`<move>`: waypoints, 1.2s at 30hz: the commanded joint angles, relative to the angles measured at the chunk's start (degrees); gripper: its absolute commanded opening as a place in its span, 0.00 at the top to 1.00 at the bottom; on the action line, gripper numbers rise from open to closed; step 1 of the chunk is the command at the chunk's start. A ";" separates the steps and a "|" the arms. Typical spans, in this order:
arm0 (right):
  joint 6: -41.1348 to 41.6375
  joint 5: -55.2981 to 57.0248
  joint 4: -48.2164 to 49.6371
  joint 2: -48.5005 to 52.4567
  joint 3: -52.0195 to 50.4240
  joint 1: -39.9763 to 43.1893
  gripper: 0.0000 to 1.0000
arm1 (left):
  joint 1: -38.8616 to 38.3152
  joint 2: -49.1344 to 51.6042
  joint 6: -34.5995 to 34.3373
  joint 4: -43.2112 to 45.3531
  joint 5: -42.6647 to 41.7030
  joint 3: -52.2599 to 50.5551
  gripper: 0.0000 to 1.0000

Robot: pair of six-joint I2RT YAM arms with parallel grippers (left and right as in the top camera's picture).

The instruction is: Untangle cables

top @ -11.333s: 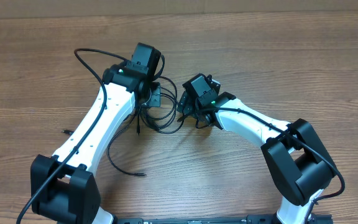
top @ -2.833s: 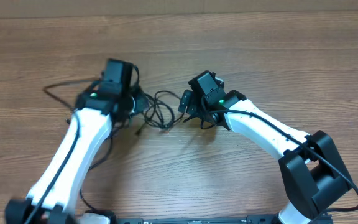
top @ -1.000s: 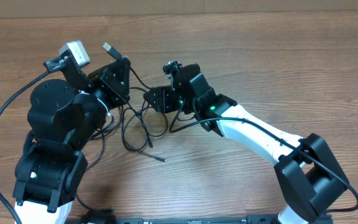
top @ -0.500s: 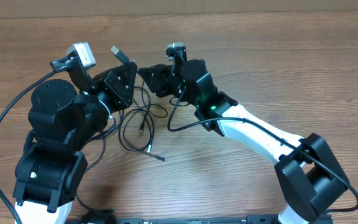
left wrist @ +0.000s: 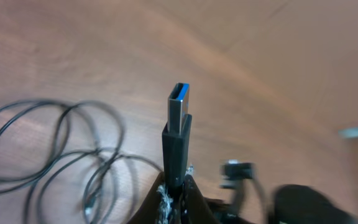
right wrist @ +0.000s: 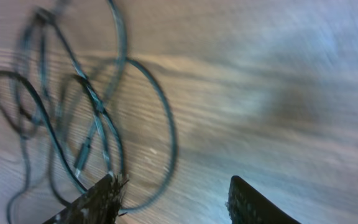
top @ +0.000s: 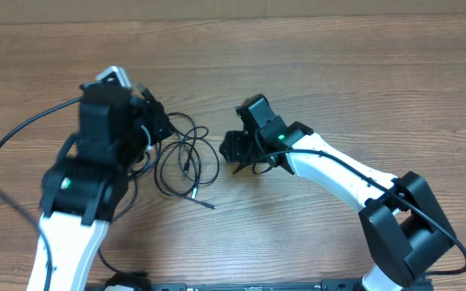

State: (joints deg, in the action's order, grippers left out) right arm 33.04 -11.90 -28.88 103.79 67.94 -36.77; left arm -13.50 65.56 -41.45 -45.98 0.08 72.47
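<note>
Cables [top: 181, 158]: thin black cords in loose overlapping loops on the table [top: 338, 73], lying between both hands. One free end trails toward the near edge. Left hand [top: 150, 123] sits at the loops' left edge, clamped tight on a USB plug [left wrist: 179, 121] (black body, silver shell, blue insert) that sticks out past the fingertips. Right hand [top: 231, 149] is just right of the loops, fingers apart, nothing between them, arm reaching in low.
</note>
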 commanded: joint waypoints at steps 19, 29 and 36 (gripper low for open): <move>0.17 10.84 -3.30 -0.13 0.24 0.09 0.40 | -0.02 38.21 21.31 -6.03 -3.54 0.76 0.62; 0.17 10.82 -3.34 -0.13 0.24 0.09 0.35 | 0.04 38.23 20.65 -12.79 4.98 0.74 0.56; 0.17 10.82 -3.37 -0.13 0.24 0.09 0.34 | 2.05 38.23 18.12 -12.68 9.51 -1.16 0.66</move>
State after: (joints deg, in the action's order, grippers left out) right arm 33.01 -1.91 -32.56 103.79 67.94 -36.77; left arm -12.97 103.18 -22.33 -59.11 7.64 72.27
